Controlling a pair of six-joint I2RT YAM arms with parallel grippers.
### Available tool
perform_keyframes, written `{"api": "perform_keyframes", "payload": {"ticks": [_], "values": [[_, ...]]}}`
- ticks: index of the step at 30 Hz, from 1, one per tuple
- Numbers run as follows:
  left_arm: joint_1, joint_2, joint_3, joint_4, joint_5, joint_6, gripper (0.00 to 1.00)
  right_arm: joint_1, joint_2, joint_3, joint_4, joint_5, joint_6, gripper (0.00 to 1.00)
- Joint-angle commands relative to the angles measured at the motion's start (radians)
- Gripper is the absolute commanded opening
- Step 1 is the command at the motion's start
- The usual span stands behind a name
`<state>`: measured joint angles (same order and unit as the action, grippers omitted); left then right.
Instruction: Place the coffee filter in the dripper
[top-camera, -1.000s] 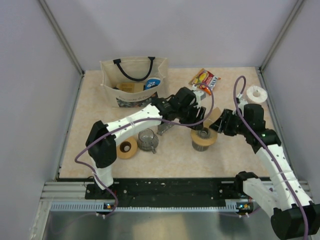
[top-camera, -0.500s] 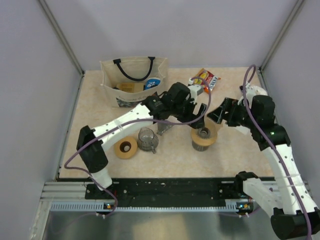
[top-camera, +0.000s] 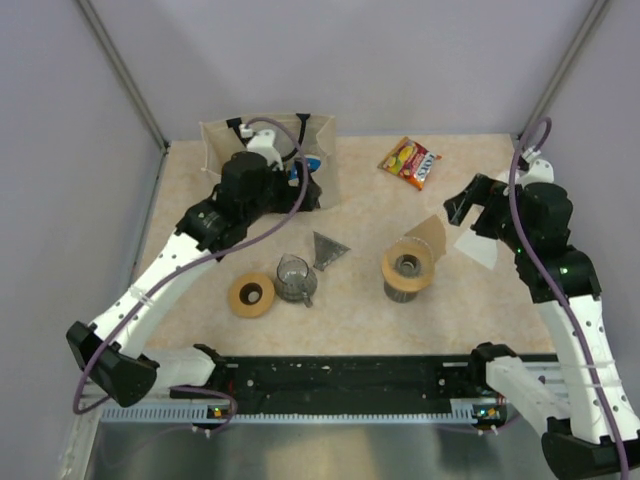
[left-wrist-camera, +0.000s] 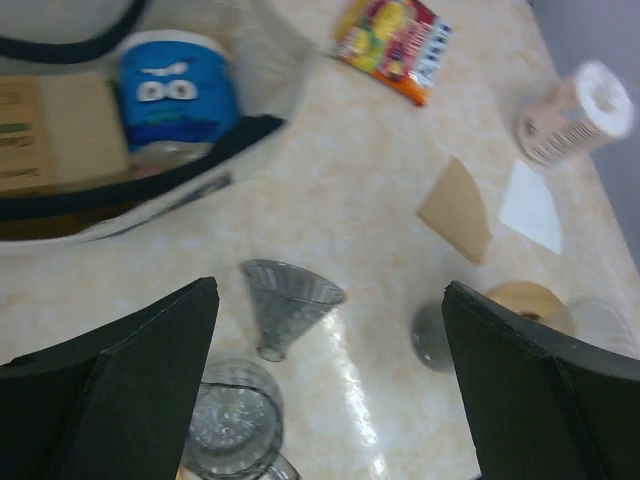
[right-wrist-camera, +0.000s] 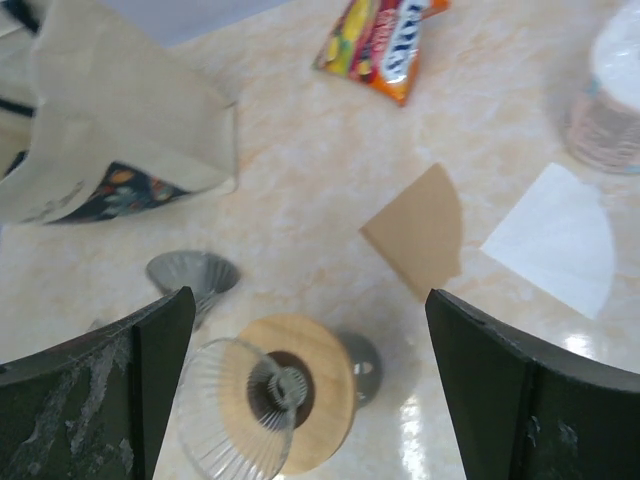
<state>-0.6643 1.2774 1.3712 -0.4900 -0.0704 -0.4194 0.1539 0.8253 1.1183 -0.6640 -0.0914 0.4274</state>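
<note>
The surface is a pale, marbled beige top (top-camera: 350, 320), closed in by plain grey walls. At its back left corner stands a cream tote bag (top-camera: 225, 150) with black handles. Through my left wrist camera I can see a blue tub (left-wrist-camera: 178, 95) and a brown box (left-wrist-camera: 50, 130) inside it.

My left gripper (left-wrist-camera: 327, 290) hangs over the near edge of the bag, its two fingers spread wide and nothing between them. My right gripper (right-wrist-camera: 308, 296) is up at the right side of the surface, equally wide and also carrying nothing.

The dripper (top-camera: 408, 268) stands right of centre, its tan ring on top with the dark hole showing. The brown coffee filter (top-camera: 430, 235) lies flat on the surface just behind it, not in it. A white fan-shaped paper (top-camera: 478, 250) lies to the right of the brown one, a little apart.

A translucent grey cone (top-camera: 328, 248) lies on its side near the middle, and a clear glass cup (top-camera: 293, 278) stands just in front of it. A second tan ring (top-camera: 250, 295) sits just left of the cup. A bright snack packet (top-camera: 410, 162) lies toward the back, and my wrist cameras show a white roll (right-wrist-camera: 610, 100) near the right edge.
</note>
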Motion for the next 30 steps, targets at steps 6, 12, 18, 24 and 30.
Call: {"api": "perform_keyframes", "payload": {"ticks": [6, 12, 18, 24, 30], "values": [[0.184, -0.087, -0.156, 0.091, -0.097, -0.071, 0.99, -0.057, 0.172, 0.038, -0.079, 0.358, -0.030, 0.99], [0.221, -0.107, -0.248, 0.142, -0.051, -0.058, 0.99, -0.125, 0.310, -0.021, 0.013, 0.285, -0.047, 0.98], [0.236, -0.105, -0.282, 0.148, -0.040, -0.045, 0.99, -0.128, 0.536, -0.040, 0.083, 0.263, -0.079, 0.94], [0.252, -0.104, -0.310, 0.153, -0.026, -0.042, 0.99, -0.137, 0.719, -0.020, 0.115, 0.308, -0.076, 0.87], [0.259, -0.107, -0.328, 0.169, 0.024, -0.047, 0.99, -0.203, 0.831, -0.035, 0.211, 0.303, -0.050, 0.80]]}}
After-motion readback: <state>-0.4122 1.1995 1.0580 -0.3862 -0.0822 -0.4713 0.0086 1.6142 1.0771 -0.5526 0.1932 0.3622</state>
